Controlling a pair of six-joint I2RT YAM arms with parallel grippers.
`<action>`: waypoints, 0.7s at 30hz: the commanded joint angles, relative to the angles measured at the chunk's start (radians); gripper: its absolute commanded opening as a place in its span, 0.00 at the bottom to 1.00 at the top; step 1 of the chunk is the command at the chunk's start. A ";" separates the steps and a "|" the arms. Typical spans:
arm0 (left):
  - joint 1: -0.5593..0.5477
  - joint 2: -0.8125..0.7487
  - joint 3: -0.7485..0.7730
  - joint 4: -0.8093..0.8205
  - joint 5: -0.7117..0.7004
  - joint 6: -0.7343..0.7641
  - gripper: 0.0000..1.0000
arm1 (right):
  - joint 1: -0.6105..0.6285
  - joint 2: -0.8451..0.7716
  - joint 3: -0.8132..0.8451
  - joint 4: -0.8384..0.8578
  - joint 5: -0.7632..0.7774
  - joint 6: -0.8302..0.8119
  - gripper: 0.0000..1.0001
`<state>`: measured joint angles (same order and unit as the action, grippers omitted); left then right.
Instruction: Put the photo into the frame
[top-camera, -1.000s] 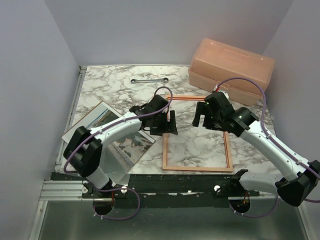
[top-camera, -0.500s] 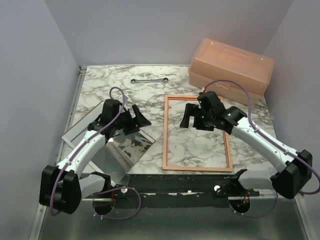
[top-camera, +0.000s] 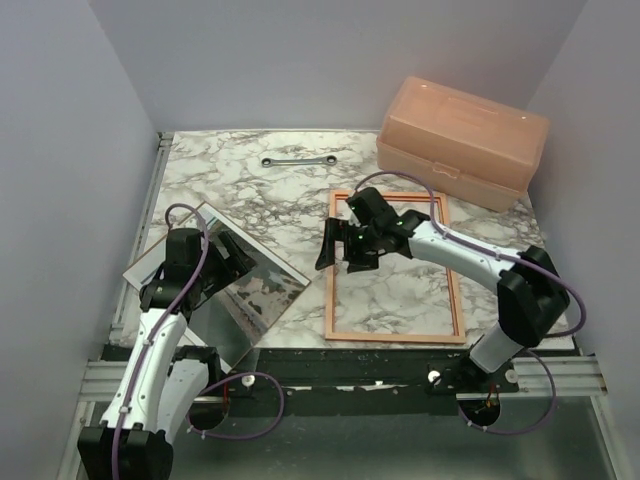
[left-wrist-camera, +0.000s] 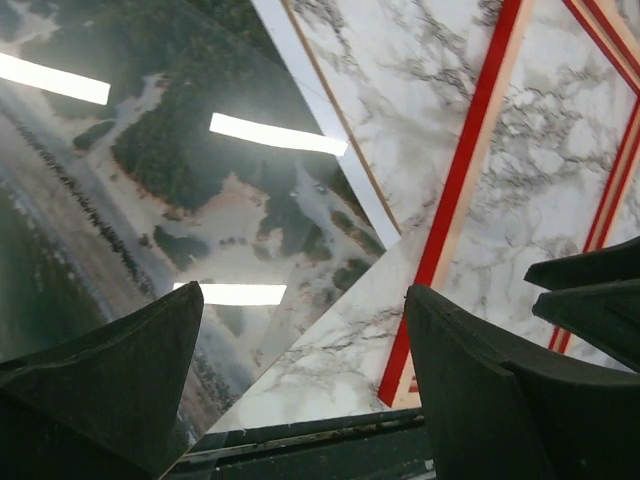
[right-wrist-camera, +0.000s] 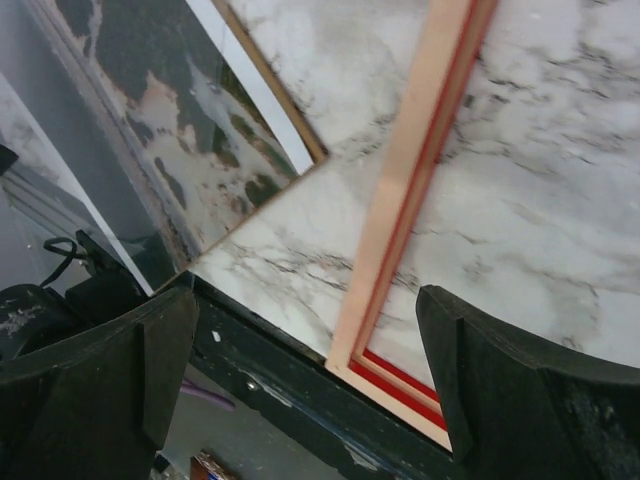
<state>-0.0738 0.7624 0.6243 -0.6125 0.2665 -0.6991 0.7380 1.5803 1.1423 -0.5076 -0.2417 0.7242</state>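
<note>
The frame (top-camera: 395, 338) lies flat at the table's middle right, pale wood-orange side up, with red showing along its inner edges in the left wrist view (left-wrist-camera: 460, 190) and the right wrist view (right-wrist-camera: 420, 150). The photo (top-camera: 258, 292), a grey-green landscape print with a white edge, lies at the left in a stack of sheets; ceiling lights reflect off its surface in the left wrist view (left-wrist-camera: 150, 180). My left gripper (top-camera: 238, 255) is open and empty above the photo's right part (left-wrist-camera: 305, 300). My right gripper (top-camera: 330, 255) is open and empty above the frame's left side (right-wrist-camera: 305, 300).
A pink plastic box (top-camera: 463, 140) stands at the back right. A metal wrench (top-camera: 298, 160) lies at the back middle. The dark front rail of the table (right-wrist-camera: 300, 400) runs just below the frame's near corner. A brown edge shows beside the photo's white border (left-wrist-camera: 335, 130).
My left arm has pulled back left from the frame's left side to over the photo stack. My right gripper has moved left across the frame to its left side. Both stay open.
</note>
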 joint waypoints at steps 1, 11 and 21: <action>0.003 -0.036 0.044 -0.162 -0.189 0.007 0.82 | 0.050 0.119 0.109 0.122 -0.091 0.041 0.99; -0.023 0.137 0.116 -0.233 -0.207 0.075 0.72 | 0.098 0.328 0.224 0.285 -0.230 0.142 0.88; -0.099 0.214 0.071 -0.170 -0.191 0.035 0.70 | 0.249 0.333 0.086 0.419 -0.272 0.265 0.82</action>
<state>-0.1570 0.9794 0.7242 -0.8070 0.0784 -0.6506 0.9211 1.9118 1.2968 -0.1719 -0.4591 0.9096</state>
